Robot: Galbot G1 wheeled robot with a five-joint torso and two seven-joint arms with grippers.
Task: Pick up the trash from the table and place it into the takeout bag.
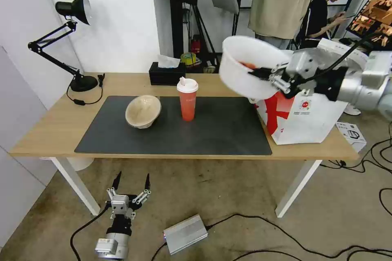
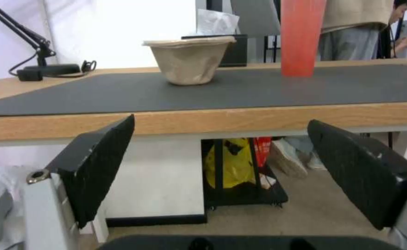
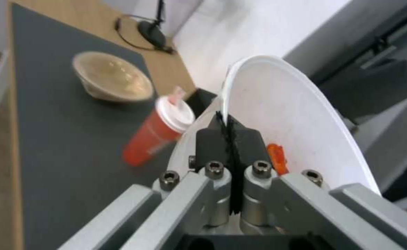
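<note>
Right end effector point(image 1: 261, 74): clamped on the rim of the white bowl point(image 1: 247, 67), upper right of the head view, holding it tilted in the air above the counter's right end.
White bowl: red scraps point(image 3: 277, 158) lie inside, next to the pinching fingers.
Takeout bag point(image 1: 304, 116): stands on the right end of the counter point(image 1: 49, 130), just below and right of the lifted bowl.
Red cup point(image 1: 187, 98): upright on the dark mat point(image 1: 212, 132), centre of the head view, white lid on.
Beige bowl point(image 1: 142, 111): on the mat left of the cup, standing level on its base.
Left end effector point(image 1: 131, 185): low in the lower left, in front of the counter edge, fingers spread wide and holding nothing.
Around: black tissue box point(image 1: 166, 74) behind the cup; black desk lamp point(image 1: 69, 45) at the upper left; silver box point(image 1: 185, 233) and cables on the floor.
In the way: the cup stands between the beige bowl and the bag.
</note>
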